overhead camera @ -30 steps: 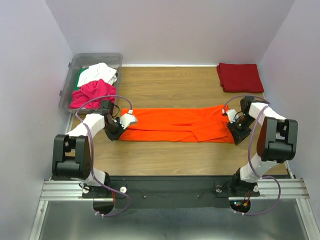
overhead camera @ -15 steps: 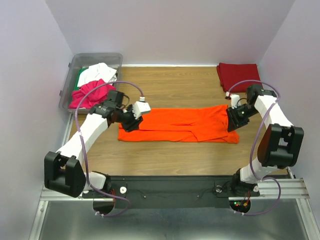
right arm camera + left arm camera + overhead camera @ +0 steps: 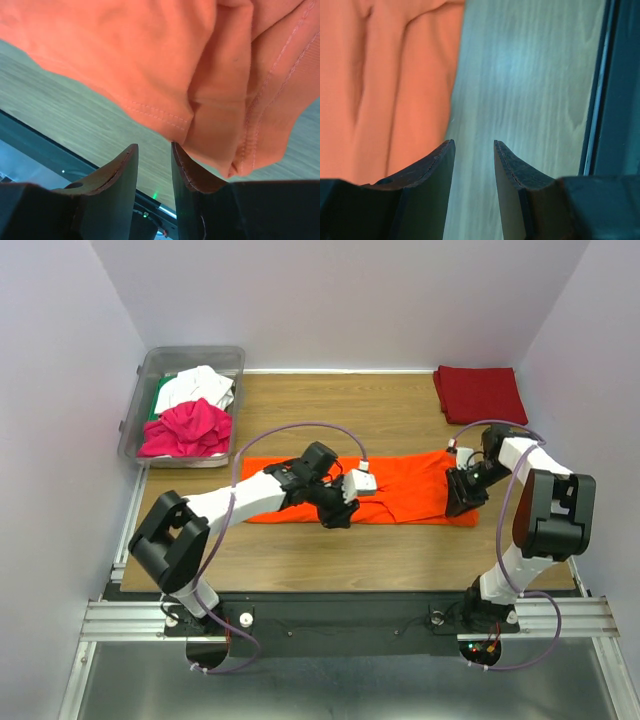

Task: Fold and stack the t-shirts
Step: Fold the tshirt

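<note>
The bright orange t-shirt (image 3: pixel 400 490) lies flat across the table's middle, folded into a long strip. My left gripper (image 3: pixel 337 514) is at the middle of its front edge. In the left wrist view it (image 3: pixel 474 142) is open and empty over bare wood, with the orange cloth (image 3: pixel 385 85) just to the left. My right gripper (image 3: pixel 458 502) is at the shirt's right end. In the right wrist view it (image 3: pixel 154 145) is open, and a fold of the orange shirt (image 3: pixel 165 65) touches one fingertip. A folded dark red t-shirt (image 3: pixel 480 393) lies at the back right.
A clear plastic bin (image 3: pixel 150 368) stands at the back left with magenta (image 3: pixel 185 428), white (image 3: pixel 195 388) and green (image 3: pixel 162 396) shirts in it. Walls close in the left, back and right sides. The dark base rail (image 3: pixel 340 605) runs along the near edge.
My left arm has swung from the shirt's left end to the middle of its front edge. My right gripper rose, then came back down at the right end.
</note>
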Tool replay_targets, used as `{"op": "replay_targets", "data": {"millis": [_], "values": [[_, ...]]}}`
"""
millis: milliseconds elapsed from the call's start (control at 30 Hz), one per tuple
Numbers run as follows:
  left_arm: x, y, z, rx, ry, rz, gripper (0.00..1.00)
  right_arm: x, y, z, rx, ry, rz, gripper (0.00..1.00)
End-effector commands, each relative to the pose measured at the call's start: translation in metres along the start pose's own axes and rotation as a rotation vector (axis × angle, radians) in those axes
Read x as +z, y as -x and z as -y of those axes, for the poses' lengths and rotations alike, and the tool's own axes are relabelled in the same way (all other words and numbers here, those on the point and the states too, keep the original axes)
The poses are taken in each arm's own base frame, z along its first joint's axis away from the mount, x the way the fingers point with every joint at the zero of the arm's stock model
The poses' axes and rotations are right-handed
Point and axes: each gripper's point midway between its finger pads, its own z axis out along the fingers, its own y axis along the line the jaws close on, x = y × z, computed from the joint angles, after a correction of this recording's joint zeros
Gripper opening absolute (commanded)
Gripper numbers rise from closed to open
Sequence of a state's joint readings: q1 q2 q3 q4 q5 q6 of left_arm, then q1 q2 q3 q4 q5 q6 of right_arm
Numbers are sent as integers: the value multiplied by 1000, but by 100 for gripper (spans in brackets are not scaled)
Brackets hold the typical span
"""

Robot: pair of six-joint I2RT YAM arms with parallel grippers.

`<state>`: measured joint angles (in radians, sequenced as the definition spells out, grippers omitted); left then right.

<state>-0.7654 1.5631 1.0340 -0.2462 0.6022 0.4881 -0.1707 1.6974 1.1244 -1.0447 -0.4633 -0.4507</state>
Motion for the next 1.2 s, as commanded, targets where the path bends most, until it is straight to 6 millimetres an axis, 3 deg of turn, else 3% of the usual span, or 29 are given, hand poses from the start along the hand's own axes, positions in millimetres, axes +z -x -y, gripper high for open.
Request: {"op": "replay_targets", "data": {"millis": [0, 200, 333, 600, 800, 933, 1033, 1167], "values": [[14, 46, -4, 21, 11, 112, 48, 5, 9, 10, 16, -40, 31, 39], [49, 54, 12, 34, -31, 110, 48, 13, 9, 18, 44, -56, 19, 43], [60, 55, 16, 24, -46, 106, 48, 16, 10, 20, 61, -57, 14, 43], [57, 54, 17, 25, -37, 109, 47, 16, 6, 26, 75, -88, -3, 44], [57, 52, 17, 23, -39, 106, 47, 18, 14, 20, 89, -44, 10, 44], [53, 56, 18, 31, -35, 116, 47, 9, 28, 7, 64, 17, 66, 36], [51, 57, 19, 39, -40, 119, 47, -1, 37, -5, 56, 63, 94, 17], [51, 54, 20, 41, -40, 113, 47, -16, 52, -18, 33, 110, 144, 2]]}}
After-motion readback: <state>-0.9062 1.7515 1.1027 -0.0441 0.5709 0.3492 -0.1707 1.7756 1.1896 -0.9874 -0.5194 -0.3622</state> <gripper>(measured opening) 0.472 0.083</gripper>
